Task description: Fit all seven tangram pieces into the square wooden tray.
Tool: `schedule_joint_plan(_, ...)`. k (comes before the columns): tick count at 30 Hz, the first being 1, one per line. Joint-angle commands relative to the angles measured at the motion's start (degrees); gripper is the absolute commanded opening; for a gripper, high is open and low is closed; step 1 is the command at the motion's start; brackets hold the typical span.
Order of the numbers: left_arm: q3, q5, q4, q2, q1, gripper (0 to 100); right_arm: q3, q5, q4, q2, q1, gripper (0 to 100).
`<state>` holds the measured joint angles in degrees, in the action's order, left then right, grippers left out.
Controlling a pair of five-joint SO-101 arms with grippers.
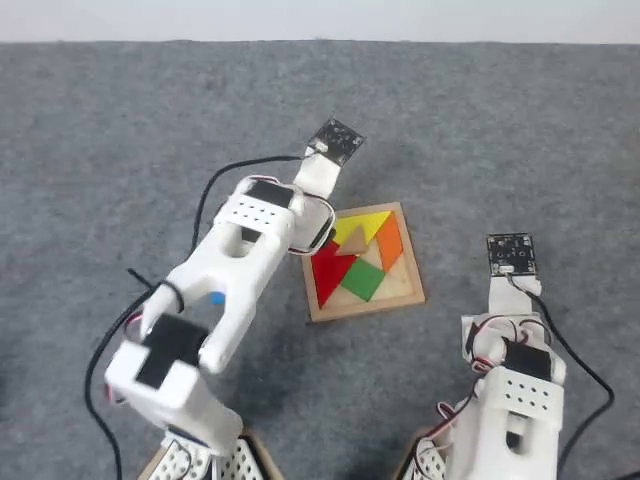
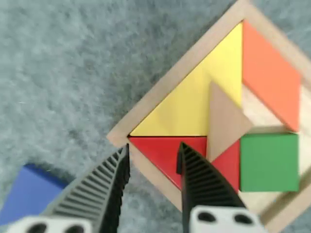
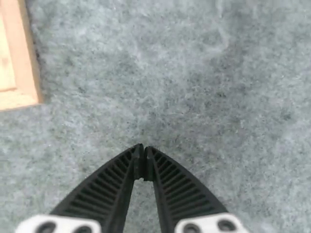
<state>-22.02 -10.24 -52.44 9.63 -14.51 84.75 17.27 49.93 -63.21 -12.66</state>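
The grey felt counter (image 1: 120, 150) carries everything. The left arm (image 1: 230, 290) stretches out over it to the square wooden tray (image 1: 370, 306). The right arm (image 1: 515, 390) is folded back on the tray's other side.

Five pieces lie in the tray.
- **Big triangles:** The yellow triangle (image 2: 194, 102) and the red triangle (image 2: 163, 150) meet along a straight seam at one corner.
- **Smaller flat pieces:** The orange parallelogram (image 2: 269, 77) lies along the right rim, and the green square (image 2: 269, 162) is beside the red triangle.
- **Loose piece:** The tan triangle (image 2: 223, 121) rests across the yellow and red triangles. It looks loose on top rather than seated, with bare wood around it.

The left fingers (image 2: 204, 189) are spread and hold nothing. They straddle the tray's rim at the red triangle's corner, one finger over the red triangle and the other over the felt outside.

The blue piece (image 2: 24, 194) is outside the tray. It lies flat on the felt just beyond the outer finger, on the side away from the tray. Its shape and long axis are cut off from view.

The right fingers (image 3: 116, 189) are pressed together and hold nothing. They hang over bare felt just off a tray corner.

The left arm is clearly nearer both the blue piece and the tan triangle, so it is probably the arm for the next pick.
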Motion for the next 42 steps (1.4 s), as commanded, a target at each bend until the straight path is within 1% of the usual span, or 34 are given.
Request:
schedule_joint_plan(1,2.68,0.35,2.2,1.32,0.26,16,-1.93,0.18,-1.01,-0.66,0.22,1.0)
schedule_joint_plan(8,1.54,0.35,2.02,1.76,-0.62,16,-1.93,0.18,-1.01,-0.66,0.22,1.0)
schedule_joint_plan(15,-0.04,1.58,1.67,1.85,-6.86,16,-1.93,0.18,-1.01,-0.75,0.22,1.0)
schedule_joint_plan(25,1.19,2.46,1.93,1.85,-11.6,16,-1.93,0.18,-1.01,-0.84,0.22,1.0)
schedule_joint_plan(29,3.82,4.48,1.93,1.93,-11.69,16,-1.93,0.18,-1.01,-0.84,0.22,1.0)
schedule_joint_plan(33,6.99,5.01,1.76,2.29,-12.22,16,-1.93,0.18,-1.01,-0.84,0.22,1.0)
schedule_joint_plan(36,10.51,6.77,1.58,5.89,-12.31,16,-1.93,0.18,-1.01,-0.84,0.22,1.0)
schedule_joint_plan(39,13.58,6.95,1.58,9.85,-12.04,16,-1.85,0.18,-1.01,-0.92,0.22,1.0)
schedule_joint_plan(42,15.43,7.3,1.67,10.37,-11.08,16,-1.85,0.26,-1.01,-1.01,0.22,1.0)
